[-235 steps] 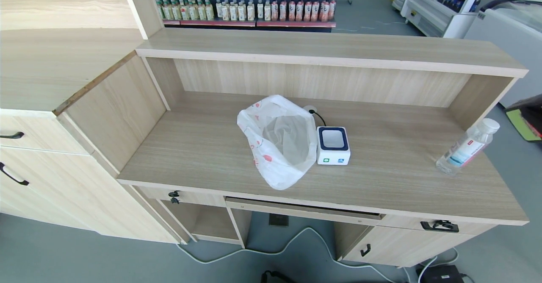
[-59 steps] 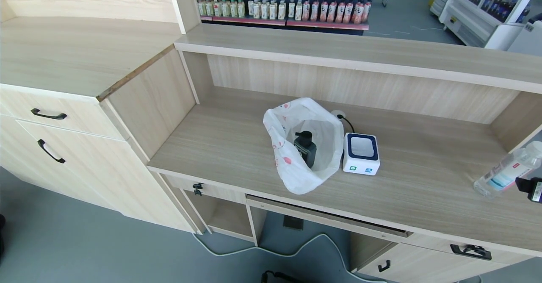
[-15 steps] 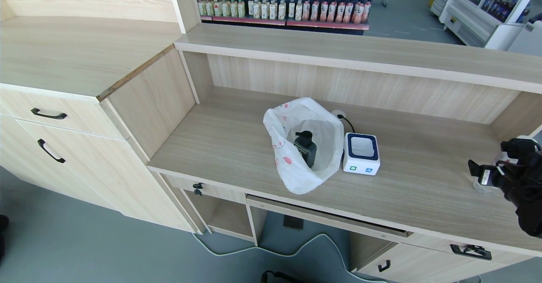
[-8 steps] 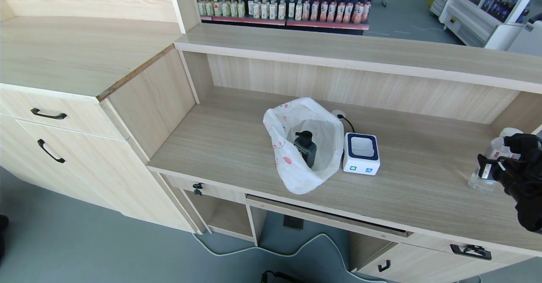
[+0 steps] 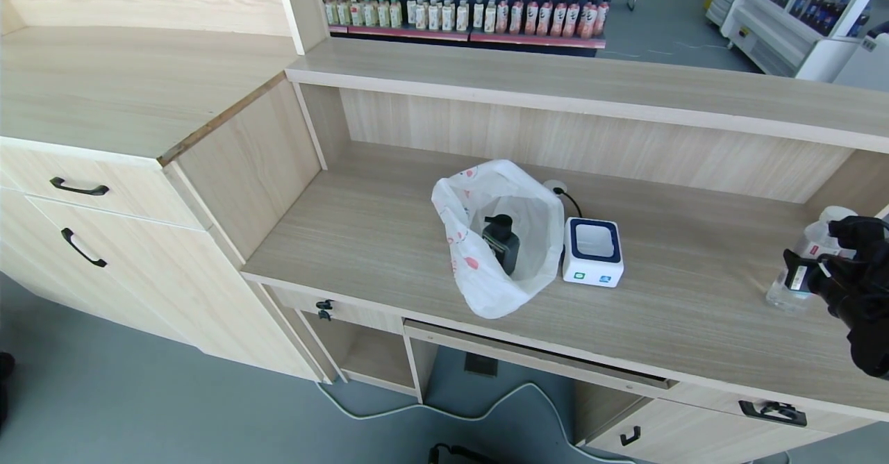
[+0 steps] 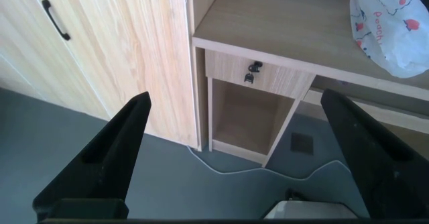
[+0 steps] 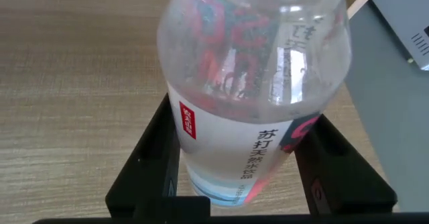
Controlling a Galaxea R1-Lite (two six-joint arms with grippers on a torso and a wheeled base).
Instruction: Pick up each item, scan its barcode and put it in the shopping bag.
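A clear water bottle with a white cap and red-and-blue label is at the counter's right end. My right gripper is shut on the bottle's lower body, one black finger on each side. A white shopping bag stands open mid-counter with a black pump bottle inside it. The white scanner sits just right of the bag. My left gripper hangs open and empty over the floor beside the counter, the bag off to one side.
The counter has a raised back wall and upper shelf. A taller cabinet with drawers stands to the left. The scanner's black cable runs to the back. Cables lie on the floor under the counter.
Since the earliest frame the camera has shifted and the black pump bottle has appeared in the bag. In the last second my right gripper closed on the water bottle and drew it slightly left and more upright.
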